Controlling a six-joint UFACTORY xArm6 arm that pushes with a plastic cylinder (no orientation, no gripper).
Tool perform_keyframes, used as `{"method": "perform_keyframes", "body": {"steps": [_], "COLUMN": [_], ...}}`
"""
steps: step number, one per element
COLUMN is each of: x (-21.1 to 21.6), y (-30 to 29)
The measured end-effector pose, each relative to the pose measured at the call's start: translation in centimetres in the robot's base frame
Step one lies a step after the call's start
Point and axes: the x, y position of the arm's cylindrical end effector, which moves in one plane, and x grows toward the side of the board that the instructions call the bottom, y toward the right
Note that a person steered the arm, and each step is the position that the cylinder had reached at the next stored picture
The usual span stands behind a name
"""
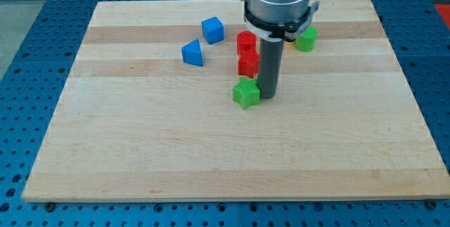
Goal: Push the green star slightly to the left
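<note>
Pushing is the step in hand: my tip (268,97) presses against the right side of the green star (246,93), which sits on the surface (211,150) just below the red blocks (247,55). Since only a slight shift is wanted, the next move probably calls for stopping and backing off rightward from the star. My arm stands upright beside the star; the end effector is a bare rod, grasping nothing.

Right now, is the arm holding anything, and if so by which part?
Nothing is held; the rod cannot grasp. My tip sits against the green star on the side toward the view's right, in pushing contact only.
</note>
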Motion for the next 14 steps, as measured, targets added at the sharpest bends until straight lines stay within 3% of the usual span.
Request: {"method": "perform_keyframes", "body": {"steps": [3, 6, 8, 14], "x": [0.0, 2.9, 3.0, 0.6], "y": [-5.2, 0.2, -4.3, -6.2]}}
